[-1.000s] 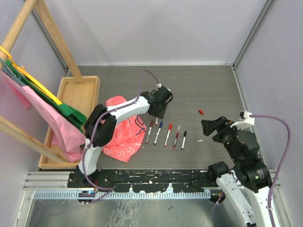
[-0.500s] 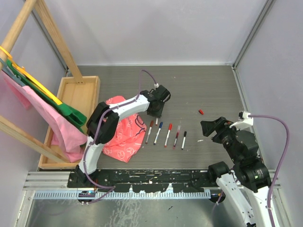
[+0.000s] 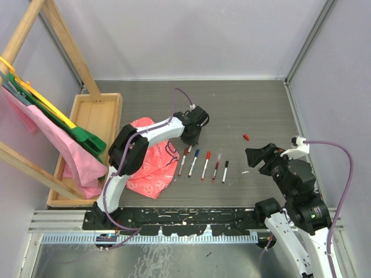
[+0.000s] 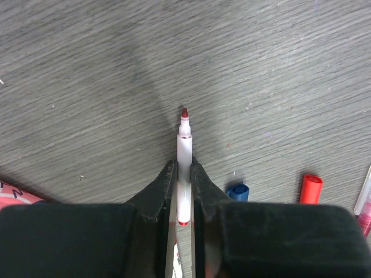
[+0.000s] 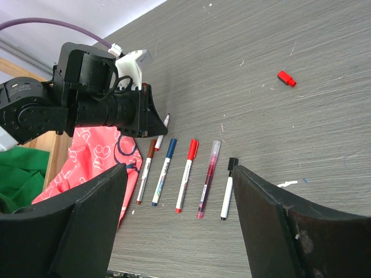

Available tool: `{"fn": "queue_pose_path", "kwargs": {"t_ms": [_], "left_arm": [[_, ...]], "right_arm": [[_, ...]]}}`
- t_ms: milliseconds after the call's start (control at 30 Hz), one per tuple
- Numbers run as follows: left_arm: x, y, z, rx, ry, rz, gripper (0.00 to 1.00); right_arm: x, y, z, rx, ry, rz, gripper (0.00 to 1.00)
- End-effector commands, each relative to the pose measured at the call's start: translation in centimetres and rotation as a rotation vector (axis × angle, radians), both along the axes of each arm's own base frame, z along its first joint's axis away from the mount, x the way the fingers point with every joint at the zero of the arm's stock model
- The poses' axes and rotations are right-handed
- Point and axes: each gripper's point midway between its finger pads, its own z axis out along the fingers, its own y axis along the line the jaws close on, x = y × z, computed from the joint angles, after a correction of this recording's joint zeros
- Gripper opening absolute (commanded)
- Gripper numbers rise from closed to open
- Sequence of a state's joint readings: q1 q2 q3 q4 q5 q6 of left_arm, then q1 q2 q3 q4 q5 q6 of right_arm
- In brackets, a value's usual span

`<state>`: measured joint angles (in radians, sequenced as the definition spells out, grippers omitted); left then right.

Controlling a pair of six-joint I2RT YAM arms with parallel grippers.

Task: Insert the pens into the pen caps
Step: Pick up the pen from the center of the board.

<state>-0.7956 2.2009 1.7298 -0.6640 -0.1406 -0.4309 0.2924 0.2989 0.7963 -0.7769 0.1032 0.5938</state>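
An uncapped white pen (image 4: 184, 152) with a red tip (image 4: 184, 112) sticks out ahead of my left gripper (image 4: 184, 169), which is shut on its barrel low over the table. In the top view the left gripper (image 3: 191, 138) sits at the far end of a row of capped pens: brown (image 3: 182, 162), blue (image 3: 193, 162), red (image 3: 206, 165), a clear pink one (image 3: 216, 167) and black (image 3: 225, 171). A loose red pen cap (image 3: 246, 137) lies alone to the right, also in the right wrist view (image 5: 286, 78). My right gripper (image 5: 178, 171) hangs open and empty to the right of the row.
A pink patterned cloth (image 3: 149, 168) lies left of the pens. A wooden tray (image 3: 110, 101) and a wooden rack with hanging green and pink cloths (image 3: 52, 124) stand at the left. Grey walls close in the table at the back and right.
My left gripper has closed its jaws on the white pen and shifted slightly. The right arm has not moved.
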Motion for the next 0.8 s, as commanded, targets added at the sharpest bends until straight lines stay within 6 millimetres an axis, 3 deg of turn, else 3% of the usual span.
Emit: {"fn": "queue_pose_path", "kwargs": {"t_ms": [0,167,267,467,633,767], "left_arm": [[0.6,-0.9,-0.1,-0.041,0.001,0.000,0.08],[0.8,-1.6,1.2,-0.083,-0.013,-0.003,0.05],[0.9,-2.2,3.2,-0.129,-0.032,-0.005,0.04],[0.9,-3.9,10.3,-0.300,-0.109,-0.028,0.02],[0.9,-3.1,16.5,-0.375,-0.228,-0.026,0.00],[-0.3,-2.3,21.0,-0.465,-0.310,-0.057,0.00]], "right_arm": [[0.3,0.0,1.1,0.013,-0.042,-0.004,0.78],[0.3,0.0,1.3,0.010,-0.046,-0.002,0.78],[0.3,0.0,1.4,0.006,-0.049,-0.003,0.78],[0.3,0.0,1.5,0.006,-0.050,-0.001,0.78],[0.3,0.4,1.6,0.015,-0.062,0.023,0.78],[0.3,1.5,2.1,0.045,-0.081,0.077,0.78]]}}
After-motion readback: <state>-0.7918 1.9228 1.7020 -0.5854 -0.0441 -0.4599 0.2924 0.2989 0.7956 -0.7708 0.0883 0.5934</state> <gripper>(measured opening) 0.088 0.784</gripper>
